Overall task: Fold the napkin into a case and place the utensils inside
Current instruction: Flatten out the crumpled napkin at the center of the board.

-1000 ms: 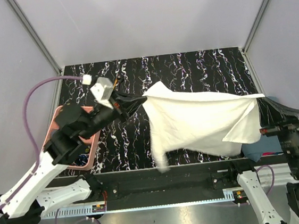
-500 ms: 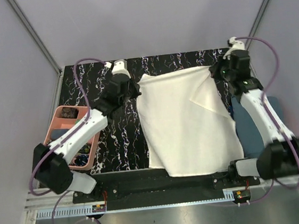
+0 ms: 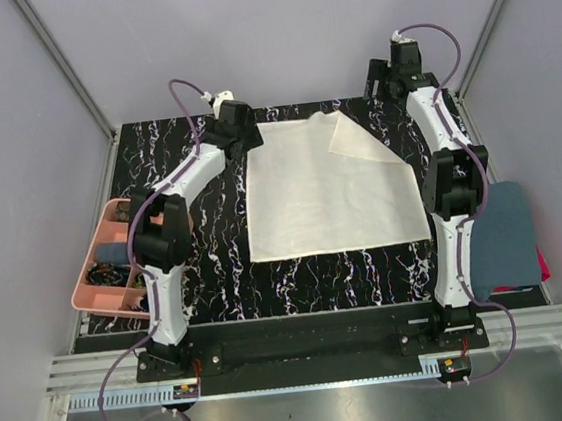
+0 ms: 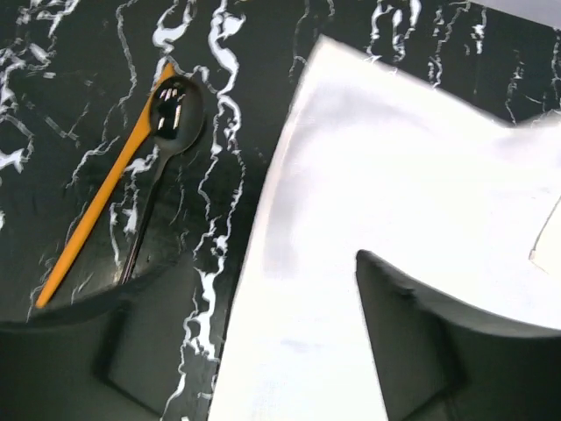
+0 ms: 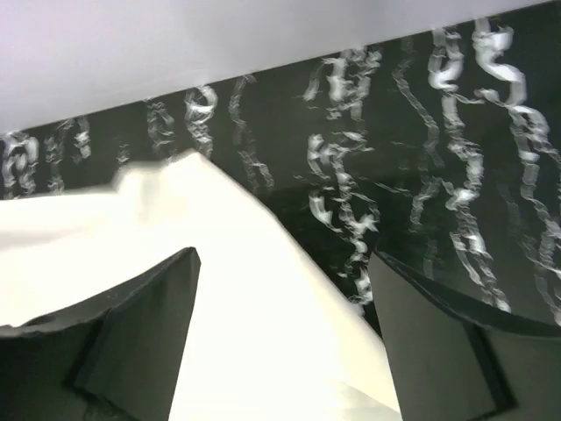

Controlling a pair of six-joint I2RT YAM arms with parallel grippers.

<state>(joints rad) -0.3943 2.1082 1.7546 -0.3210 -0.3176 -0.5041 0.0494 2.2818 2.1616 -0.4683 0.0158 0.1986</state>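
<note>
Napkin (image 3: 324, 191) lies spread flat in the middle of the bench (image 3: 298, 279), its far right corner flipped over; it seems laid open so folding can start. Left fingers (image 4: 421, 342) hang apart over its far left corner and right fingers (image 5: 131, 333) stand apart by the far right one, neither holding anything. Spoon (image 4: 175, 110) and orange stick (image 4: 101, 206) lie side by side just left of the cloth, handy for loading.

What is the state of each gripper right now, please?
Left gripper: open, holding nothing, over the napkin edge.
Right gripper: open, holding nothing.
</note>
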